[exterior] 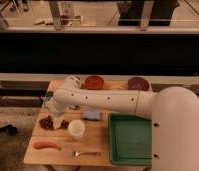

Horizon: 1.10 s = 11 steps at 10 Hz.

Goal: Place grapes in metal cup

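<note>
The grapes point(46, 122), a dark red-purple bunch, lie on the left side of the wooden table point(100, 142). My gripper point(56, 116) hangs from the white arm, right over the bunch, and hides its middle. A grey shape at the table's left edge, partly behind the arm, looks like the metal cup point(46, 101).
A white cup point(76, 129) stands just right of the grapes. An orange-red sausage point(46, 145) and a fork point(87, 153) lie near the front edge. A blue sponge point(91, 114), a green tray point(130, 137), a red bowl point(94, 81) and a purple bowl point(138, 82) are also on the table.
</note>
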### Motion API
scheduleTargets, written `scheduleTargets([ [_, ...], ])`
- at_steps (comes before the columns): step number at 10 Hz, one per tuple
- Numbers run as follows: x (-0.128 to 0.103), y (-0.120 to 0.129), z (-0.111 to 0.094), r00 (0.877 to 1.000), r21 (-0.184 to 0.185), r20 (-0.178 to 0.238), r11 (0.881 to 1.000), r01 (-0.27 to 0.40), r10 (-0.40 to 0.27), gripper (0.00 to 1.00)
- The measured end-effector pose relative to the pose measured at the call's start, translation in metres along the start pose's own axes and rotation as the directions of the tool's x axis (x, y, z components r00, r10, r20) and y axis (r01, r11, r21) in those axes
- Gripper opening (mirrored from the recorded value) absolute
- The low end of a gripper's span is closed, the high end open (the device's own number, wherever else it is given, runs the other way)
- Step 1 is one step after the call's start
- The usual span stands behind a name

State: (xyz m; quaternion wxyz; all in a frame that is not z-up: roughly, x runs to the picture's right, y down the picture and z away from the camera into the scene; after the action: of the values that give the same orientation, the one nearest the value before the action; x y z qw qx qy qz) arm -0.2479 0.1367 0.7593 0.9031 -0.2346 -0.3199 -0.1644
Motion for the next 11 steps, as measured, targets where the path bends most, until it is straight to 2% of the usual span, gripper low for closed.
scheduleTargets([
  [2, 0.005, 0.001, 0.015, 1.0, -0.034, 0.03, 0.999, 0.007, -0.006, 0.8],
  [5, 0.013, 0.002, 0.03, 0.998, -0.061, 0.058, 0.998, 0.018, -0.014, 0.8],
  [9, 0.015, 0.004, 0.046, 0.994, -0.072, 0.076, 0.994, 0.085, -0.08, 0.8],
  [11, 0.015, 0.005, 0.058, 0.991, -0.093, 0.076, 0.989, 0.118, -0.111, 0.8],
])
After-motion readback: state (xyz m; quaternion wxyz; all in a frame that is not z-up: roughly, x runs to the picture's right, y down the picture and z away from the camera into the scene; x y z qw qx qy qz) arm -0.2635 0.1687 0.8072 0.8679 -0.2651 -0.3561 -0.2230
